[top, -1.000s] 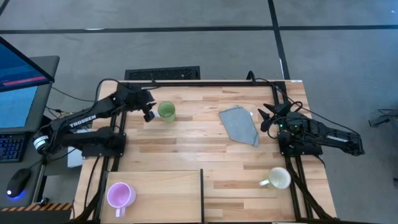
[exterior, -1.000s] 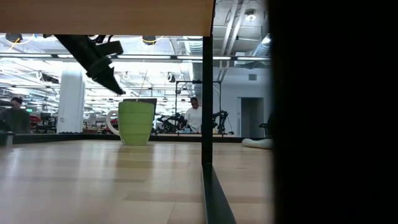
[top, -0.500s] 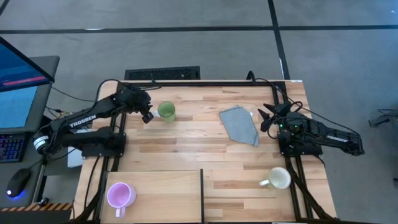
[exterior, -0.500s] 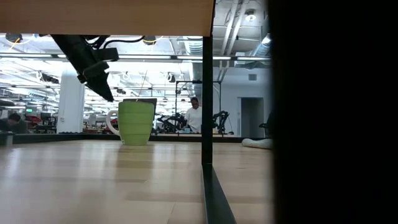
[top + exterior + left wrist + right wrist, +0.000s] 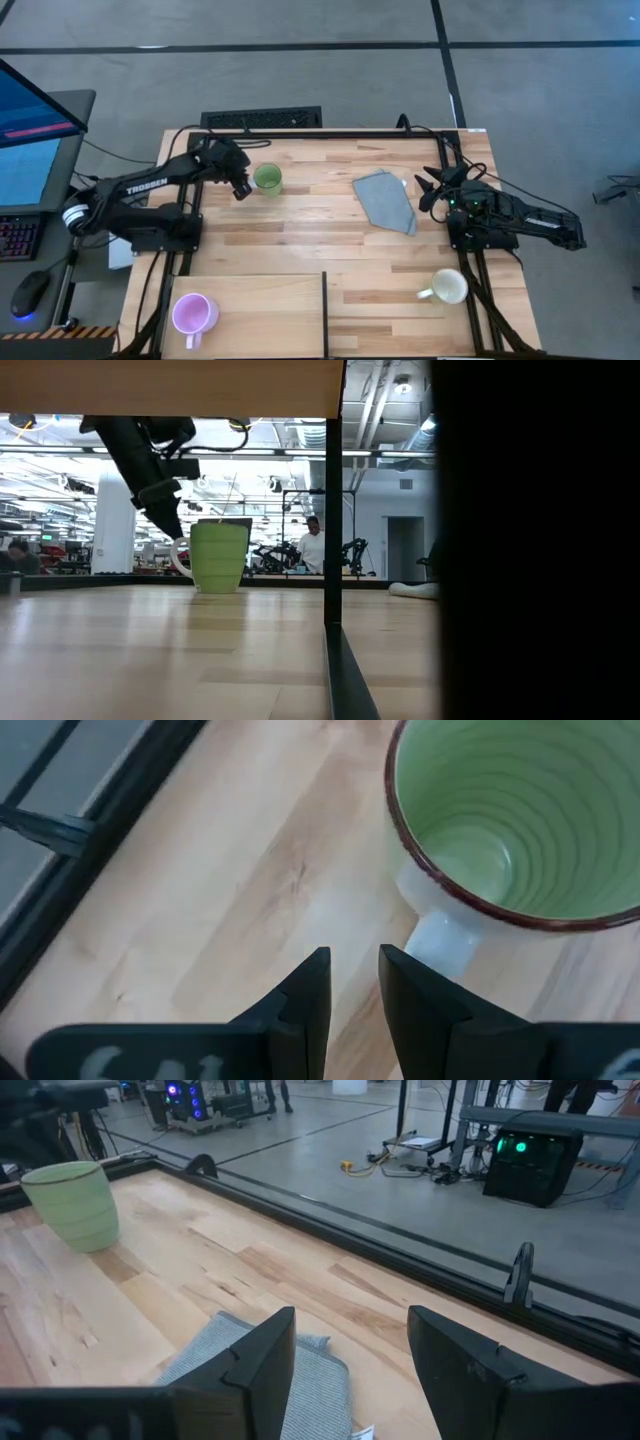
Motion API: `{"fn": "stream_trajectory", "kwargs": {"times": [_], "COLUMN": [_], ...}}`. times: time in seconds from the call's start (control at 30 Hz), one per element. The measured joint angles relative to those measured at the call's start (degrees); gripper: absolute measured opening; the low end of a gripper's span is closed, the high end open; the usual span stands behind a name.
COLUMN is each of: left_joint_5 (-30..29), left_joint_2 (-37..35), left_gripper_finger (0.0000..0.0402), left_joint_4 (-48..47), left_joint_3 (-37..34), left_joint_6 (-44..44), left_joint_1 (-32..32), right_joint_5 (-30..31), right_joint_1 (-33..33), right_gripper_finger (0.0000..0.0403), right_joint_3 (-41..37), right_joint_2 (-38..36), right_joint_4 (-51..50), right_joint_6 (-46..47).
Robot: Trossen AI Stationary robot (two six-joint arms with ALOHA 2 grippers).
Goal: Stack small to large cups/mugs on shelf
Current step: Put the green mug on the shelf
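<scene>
The green mug (image 5: 267,178) stands upright on the tabletop at the far left, its pale handle (image 5: 440,940) turned toward my left gripper (image 5: 241,188). That gripper slants down just left of the mug. Its fingers (image 5: 353,982) are a narrow gap apart with nothing between them, a little short of the handle. The light purple mug (image 5: 193,314) stands on the shelf board (image 5: 270,300) at the near left. The cream-white mug (image 5: 449,287) stands on the table at the near right. My right gripper (image 5: 428,188) waits open at the right edge, by the grey cloth.
A grey folded cloth (image 5: 385,200) lies flat right of centre, just in front of my right gripper (image 5: 350,1350). The shelf's dark edge (image 5: 325,310) runs up from the near edge at mid-table. Bare planks lie between the mugs. People stand in the room beyond.
My left gripper has sunk toward the table beside the green mug's handle and tipped more steeply downward. Its finger gap looks unchanged. The mugs and the cloth have stayed where they were.
</scene>
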Motion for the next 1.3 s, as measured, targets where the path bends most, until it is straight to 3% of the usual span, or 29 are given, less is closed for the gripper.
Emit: {"fn": "stream_trajectory", "kwargs": {"times": [0.17, 0.4, 0.87, 1.3], "left_joint_5": [1.35, 8.85, 8.99, 8.51], "left_joint_2": [2.42, 3.03, 3.12, 3.12], "left_gripper_finger": [0.008, 0.008, 0.008, 0.008], "left_joint_4": [0.88, 0.7, -1.89, 1.13], "left_joint_3": [0.0, 0.0, 0.0, 0.0], "left_joint_6": [0.41, -1.62, -12.98, -16.44], "left_joint_1": [-0.04, -1.21, -9.53, -15.1], "right_joint_5": [0.0, -0.02, -0.02, -0.04], "right_joint_1": [0.0, -0.01, 0.01, 0.0], "right_gripper_finger": [0.0216, 0.0216, 0.0216, 0.0216], "right_joint_3": [0.0, 0.0, 0.0, 0.0], "right_joint_2": [0.0, 0.01, 0.01, -0.01], "right_joint_4": [0.0, 0.0, 0.01, 0.0], "right_joint_6": [-0.01, -0.32, -0.45, -0.46]}}
